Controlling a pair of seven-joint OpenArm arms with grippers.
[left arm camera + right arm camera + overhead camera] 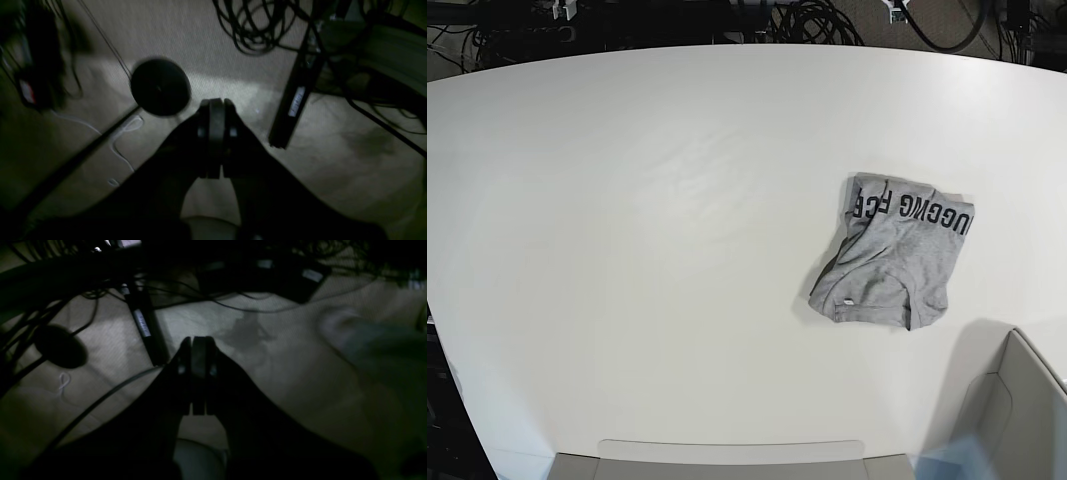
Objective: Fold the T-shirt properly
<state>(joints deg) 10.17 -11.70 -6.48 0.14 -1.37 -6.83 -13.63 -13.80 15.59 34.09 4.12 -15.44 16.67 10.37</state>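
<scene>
The grey T-shirt lies in a small folded bundle on the right part of the white table. Black lettering shows along its far edge. Neither arm appears in the base view. In the left wrist view my left gripper is shut, its pads pressed together with nothing between them, and it hangs over a dim carpeted floor. The right wrist view shows my right gripper shut and empty as well, also above the floor. No cloth shows in either wrist view.
Grey box walls stand at the table's near edge and near right corner. On the floor lie coiled cables, a black round base and a black bar, with the same bar in the right wrist view.
</scene>
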